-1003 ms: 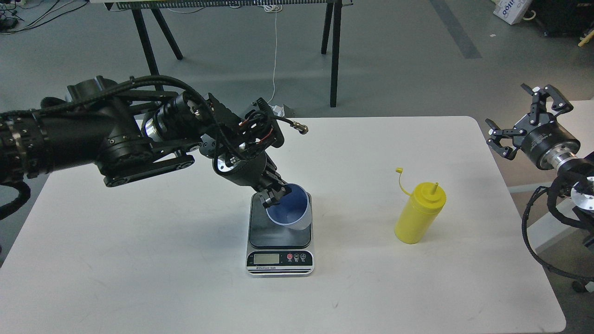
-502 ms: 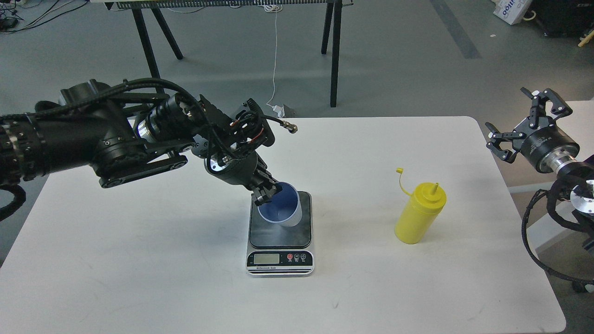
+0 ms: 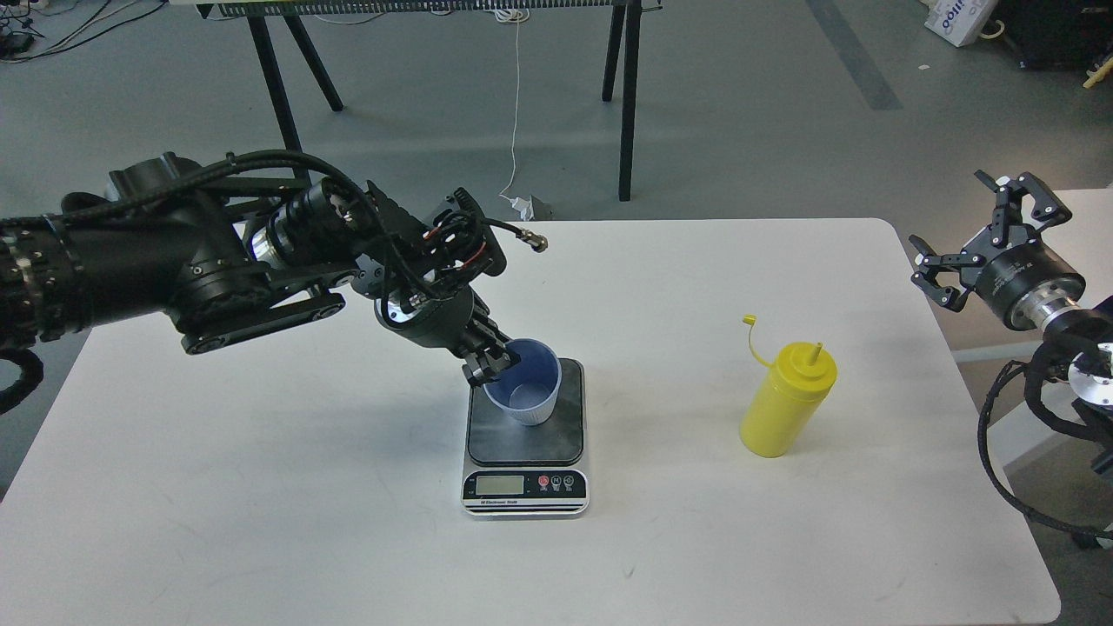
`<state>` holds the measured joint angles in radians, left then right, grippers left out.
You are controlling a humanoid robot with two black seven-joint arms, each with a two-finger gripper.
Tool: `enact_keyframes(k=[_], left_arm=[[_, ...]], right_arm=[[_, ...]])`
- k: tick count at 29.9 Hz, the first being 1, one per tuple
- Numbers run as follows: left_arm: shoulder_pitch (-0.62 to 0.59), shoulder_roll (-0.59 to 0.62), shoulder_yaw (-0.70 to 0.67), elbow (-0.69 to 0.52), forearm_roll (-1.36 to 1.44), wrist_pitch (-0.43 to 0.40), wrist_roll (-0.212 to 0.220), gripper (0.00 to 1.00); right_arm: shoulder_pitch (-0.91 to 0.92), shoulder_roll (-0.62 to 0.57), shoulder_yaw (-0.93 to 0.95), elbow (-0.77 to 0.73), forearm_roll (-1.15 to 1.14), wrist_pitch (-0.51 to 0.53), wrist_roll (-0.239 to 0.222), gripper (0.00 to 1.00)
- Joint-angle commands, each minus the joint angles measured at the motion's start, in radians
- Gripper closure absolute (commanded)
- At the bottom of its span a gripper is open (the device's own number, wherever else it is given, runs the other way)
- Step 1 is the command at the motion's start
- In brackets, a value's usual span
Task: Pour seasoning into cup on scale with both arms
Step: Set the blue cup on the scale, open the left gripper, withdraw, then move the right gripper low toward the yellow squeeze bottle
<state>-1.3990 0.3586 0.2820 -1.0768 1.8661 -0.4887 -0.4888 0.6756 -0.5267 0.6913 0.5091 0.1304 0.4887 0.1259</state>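
Pale blue cup [image 3: 523, 393] is sitting empty on the scale [image 3: 525, 439], left gripper [image 3: 483, 361] pinching its rim. Yellow seasoning [image 3: 785, 398] is standing upright, uncapped; right gripper [image 3: 985, 236] is hanging splayed, holding nothing.

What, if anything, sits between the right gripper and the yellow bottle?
Nothing visible. The right gripper hangs open off the table's right edge, and only bare white table lies between it and the seasoning bottle. The cup and scale are farther left.

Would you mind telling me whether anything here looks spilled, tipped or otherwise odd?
Nothing stands out. The pale blue cup sits upright on the scale, the left gripper gripping its rim. The yellow squeeze bottle stands upright on the table, cap off its nozzle. No spill shows.
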Motion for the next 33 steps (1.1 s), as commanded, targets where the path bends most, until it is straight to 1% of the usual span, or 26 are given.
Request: enact_keyframes(k=[1,3,7,8,13,15,17,20,23,24,27,28,29,31,33], left_arm=[[-0.011,-0.001,-0.003,0.041,-0.001,0.0,0.0,0.58],[-0.012,-0.001,-0.009,0.061,-0.002,0.0,0.0,0.55],[-0.029,-0.003,-0.014,0.093,-0.007,0.0,0.0,0.44],[-0.032,-0.004,-0.017,0.115,-0.014,0.0,0.0,0.4],[-0.035,-0.017,-0.021,0.303,-0.172,0.0,0.0,0.31],[-0.044,-0.017,-0.023,0.353,-0.224,0.0,0.0,0.28],[-0.063,-0.015,-0.023,0.389,-0.284,0.0,0.0,0.26],[-0.071,-0.009,-0.023,0.454,-0.411,0.0,0.0,0.22],[-0.064,-0.016,-0.023,0.556,-0.566,0.0,0.0,0.22],[-0.061,-0.02,-0.023,0.59,-0.623,0.0,0.0,0.22],[-0.054,-0.021,-0.023,0.626,-0.737,0.0,0.0,0.22],[-0.051,-0.02,-0.023,0.627,-0.757,0.0,0.0,0.22],[-0.045,-0.02,-0.024,0.629,-0.768,0.0,0.0,0.22],[-0.025,-0.02,-0.029,0.629,-0.786,0.0,0.0,0.22],[0.0,-0.018,-0.04,0.629,-0.809,0.0,0.0,0.22]], right_arm=[[-0.001,0.0,-0.001,0.0,0.002,0.0,0.0,0.0],[0.001,0.0,0.001,0.002,0.002,0.0,0.0,0.0],[0.007,0.0,0.007,0.003,0.002,0.0,-0.002,0.0],[0.01,0.0,0.007,0.005,0.002,0.0,-0.002,0.0],[0.032,-0.001,0.013,0.003,0.003,0.0,-0.015,0.0],[0.042,-0.001,0.01,0.008,0.003,0.0,-0.022,0.0],[0.073,-0.001,0.011,0.011,0.009,0.0,-0.046,0.0],[0.128,0.0,0.022,0.012,0.021,0.0,-0.116,0.0],[0.174,-0.01,0.065,0.014,0.093,0.0,-0.175,0.0],[0.18,-0.013,0.086,0.017,0.147,0.0,-0.193,0.0],[0.18,-0.048,0.137,0.043,0.375,0.0,-0.284,0.0],[0.17,-0.082,0.148,0.064,0.473,0.0,-0.313,0.0],[0.162,-0.12,0.151,0.092,0.565,0.0,-0.331,0.0],[0.113,-0.173,0.152,0.152,0.717,0.0,-0.336,0.0],[0.018,-0.216,0.171,0.219,0.886,0.0,-0.334,0.0]])
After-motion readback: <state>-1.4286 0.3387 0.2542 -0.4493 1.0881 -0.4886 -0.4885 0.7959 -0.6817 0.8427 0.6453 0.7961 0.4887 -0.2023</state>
